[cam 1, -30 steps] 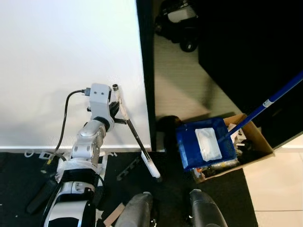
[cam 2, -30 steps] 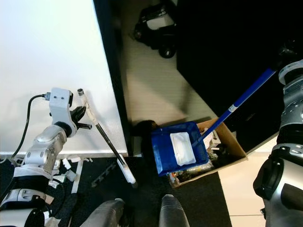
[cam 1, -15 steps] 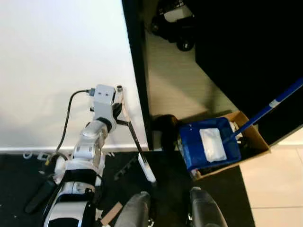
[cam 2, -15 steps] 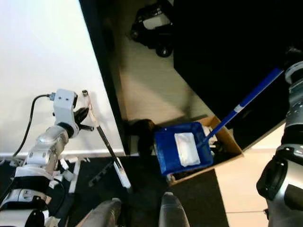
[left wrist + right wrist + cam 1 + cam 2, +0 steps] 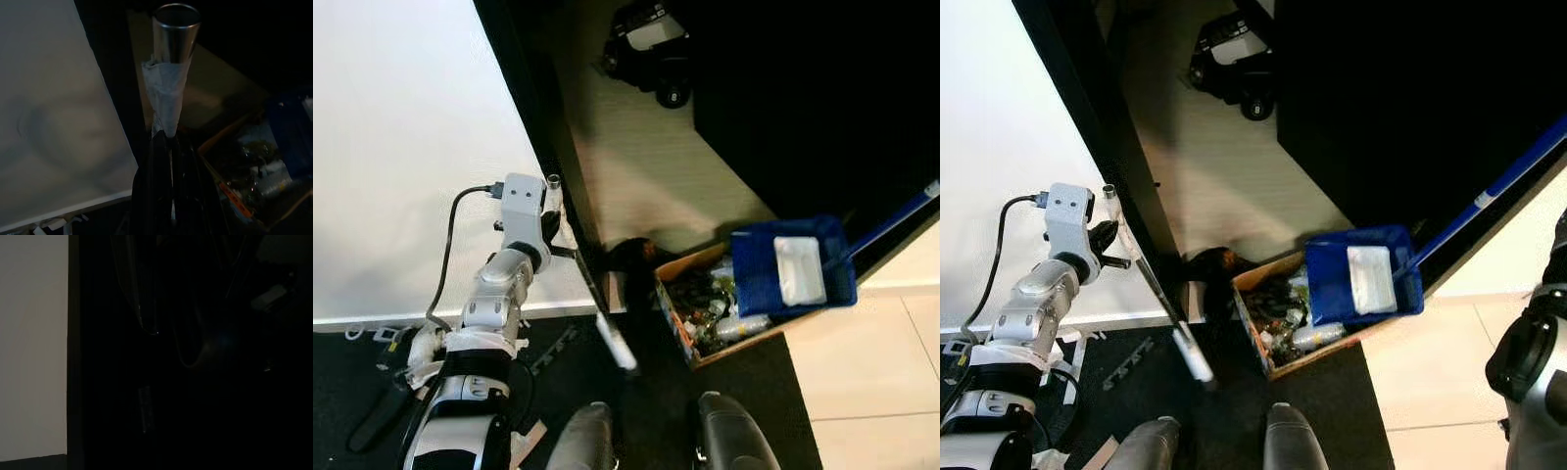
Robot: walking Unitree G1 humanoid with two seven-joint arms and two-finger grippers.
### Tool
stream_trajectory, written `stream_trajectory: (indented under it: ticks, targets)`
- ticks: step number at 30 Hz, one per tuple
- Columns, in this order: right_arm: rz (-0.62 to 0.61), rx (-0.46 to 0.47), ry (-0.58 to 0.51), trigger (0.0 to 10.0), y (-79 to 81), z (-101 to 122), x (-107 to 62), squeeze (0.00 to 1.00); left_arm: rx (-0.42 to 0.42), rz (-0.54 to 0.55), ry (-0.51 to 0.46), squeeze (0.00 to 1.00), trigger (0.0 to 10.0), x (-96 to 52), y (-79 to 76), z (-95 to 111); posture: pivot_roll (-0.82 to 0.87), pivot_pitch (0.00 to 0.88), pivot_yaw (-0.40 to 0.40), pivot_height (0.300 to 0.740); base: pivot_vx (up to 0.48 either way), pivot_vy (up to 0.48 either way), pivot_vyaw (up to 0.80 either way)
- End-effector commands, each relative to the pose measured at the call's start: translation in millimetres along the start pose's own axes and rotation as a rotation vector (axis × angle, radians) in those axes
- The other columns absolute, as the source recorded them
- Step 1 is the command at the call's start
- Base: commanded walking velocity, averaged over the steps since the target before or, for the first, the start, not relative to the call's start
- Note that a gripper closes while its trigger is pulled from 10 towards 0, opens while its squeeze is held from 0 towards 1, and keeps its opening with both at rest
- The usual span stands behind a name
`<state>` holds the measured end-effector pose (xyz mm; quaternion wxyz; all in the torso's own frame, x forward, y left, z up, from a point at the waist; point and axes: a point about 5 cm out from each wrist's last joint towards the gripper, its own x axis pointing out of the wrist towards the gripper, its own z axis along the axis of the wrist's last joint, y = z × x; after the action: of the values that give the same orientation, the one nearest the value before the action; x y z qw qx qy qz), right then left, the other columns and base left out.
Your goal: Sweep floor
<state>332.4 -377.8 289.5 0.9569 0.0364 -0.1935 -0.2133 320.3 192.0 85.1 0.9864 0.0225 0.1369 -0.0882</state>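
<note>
My left gripper [image 5: 551, 233] is shut on a thin broom stick [image 5: 1157, 294], which slants down from its metal tip [image 5: 176, 29] to a white end above the black mat. In the left wrist view the black fingers [image 5: 159, 181] clamp the stick below a tape wrap [image 5: 165, 93]. A blue dustpan [image 5: 1327, 289] with white paper [image 5: 1368, 277] in it hangs over the right end of a cardboard box [image 5: 677, 311] full of rubbish. Its long blue handle [image 5: 1489, 191] runs up to the right, above my right arm [image 5: 1533, 362]. The right wrist view is nearly black.
A white panel [image 5: 401, 117] with a black edge stands on the left. A black wheeled object [image 5: 646, 39] sits on the pale floor at the far end. A black mat [image 5: 656, 401] lies under my feet [image 5: 587, 441], pale tiles [image 5: 871, 372] to the right. Small scraps lie by the panel's base.
The camera has swung. The dustpan has moved from over the box's left part to its right end, uncovering the rubbish inside. The paper stays in the pan; the left gripper keeps hold of the stick.
</note>
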Motion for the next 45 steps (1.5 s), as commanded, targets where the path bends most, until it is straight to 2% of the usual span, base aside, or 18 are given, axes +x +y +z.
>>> stream_trajectory:
  ticks: [1,8,11,14,15,16,17,19,21,22,26,29,33,34,37,40,44,45]
  targets:
    - [0.007,-0.002,-0.046,10.0,8.0,8.0,4.6,0.00,-0.012,0.005,-0.024,0.00,10.0,-0.4,1.4,2.9,-0.02,0.054,0.046,0.740,0.000,0.000,0.00]
    - [0.017,-0.045,-0.031,10.0,21.1,-1.8,6.5,0.00,-0.010,0.010,-0.029,0.00,10.0,-1.0,3.0,3.5,-0.02,0.057,0.045,0.740,0.000,0.000,0.00]
    - [0.019,-0.131,0.015,10.0,32.8,-17.1,5.6,0.00,-0.007,0.014,-0.036,0.00,10.0,-1.2,3.7,4.7,-0.01,0.062,0.036,0.740,0.000,0.000,0.00]
    - [0.019,-0.186,0.005,10.0,41.7,-20.9,5.5,0.00,-0.007,0.021,-0.044,0.00,10.0,-1.3,4.5,5.9,-0.01,0.063,0.031,0.740,0.000,0.000,0.00]
    - [0.036,-0.216,-0.016,10.0,53.5,-22.3,5.6,0.00,-0.009,0.028,-0.047,0.00,10.0,-2.0,5.4,6.2,-0.01,0.065,0.027,0.740,0.000,0.000,0.00]
    - [0.036,-0.216,-0.016,10.0,53.5,-22.3,5.6,0.00,-0.009,0.028,-0.047,0.00,10.0,-2.0,5.4,6.2,-0.01,0.065,0.027,0.740,0.000,0.000,0.00]
    - [0.071,-0.234,-0.035,10.0,67.5,-24.7,4.7,0.00,-0.010,0.033,-0.047,0.00,10.0,-3.1,6.2,5.6,-0.01,0.066,0.025,0.740,0.000,0.000,0.00]
    - [0.089,-0.236,-0.037,10.0,73.2,-26.4,4.1,0.00,-0.010,0.034,-0.048,0.00,10.0,-3.7,6.5,5.2,-0.01,0.066,0.022,0.740,0.000,0.000,0.00]
    - [0.110,-0.247,-0.035,10.0,89.1,-33.7,1.0,0.00,-0.011,0.045,-0.050,0.00,10.0,-5.3,7.9,4.7,0.00,0.065,0.015,0.740,0.000,0.000,0.00]
    - [0.110,-0.247,-0.035,10.0,89.1,-33.7,1.0,0.00,-0.011,0.045,-0.050,0.00,10.0,-5.3,7.9,4.7,0.00,0.065,0.015,0.740,0.000,0.000,0.00]
    - [0.101,-0.251,-0.053,10.0,111.8,-41.4,-3.9,0.00,-0.014,0.061,-0.056,0.00,10.0,-7.3,10.9,5.0,0.00,0.065,0.008,0.740,0.000,0.000,0.00]
    - [0.091,-0.255,-0.062,10.0,119.4,-42.4,-4.9,0.00,-0.014,0.066,-0.058,0.00,10.0,-7.5,11.8,5.1,0.00,0.065,0.006,0.740,0.000,0.000,0.00]
    - [0.141,-0.346,-0.143,10.0,152.7,-39.0,-10.0,0.00,-0.013,0.073,-0.061,0.00,10.0,-7.1,12.1,5.5,0.00,0.066,0.003,0.740,0.000,0.000,0.00]
    - [0.141,-0.346,-0.143,10.0,152.7,-39.0,-10.0,0.00,-0.013,0.073,-0.061,0.00,10.0,-7.1,12.1,5.5,0.00,0.066,0.003,0.740,0.000,0.000,0.00]
    - [0.177,-0.391,-0.213,10.0,178.4,-35.9,-16.5,0.00,-0.009,0.072,-0.063,0.00,10.0,-6.1,10.9,5.9,0.00,0.065,0.002,0.740,0.000,0.000,0.00]
    - [0.210,-0.436,-0.260,10.0,195.3,-37.5,-23.7,0.00,-0.004,0.072,-0.064,0.00,10.0,-5.7,10.9,6.1,0.00,0.066,0.001,0.740,0.000,0.000,0.00]
    - [0.231,-0.454,-0.285,10.0,205.8,-39.0,-28.8,0.00,-0.003,0.074,-0.064,0.00,10.0,-5.8,11.7,5.9,0.00,0.066,0.000,0.740,0.000,0.000,0.00]
    - [0.246,-0.470,-0.309,10.0,213.1,-39.5,-32.5,0.00,-0.002,0.075,-0.064,0.00,10.0,-6.0,12.4,5.7,0.00,0.067,0.000,0.740,0.000,0.000,0.00]
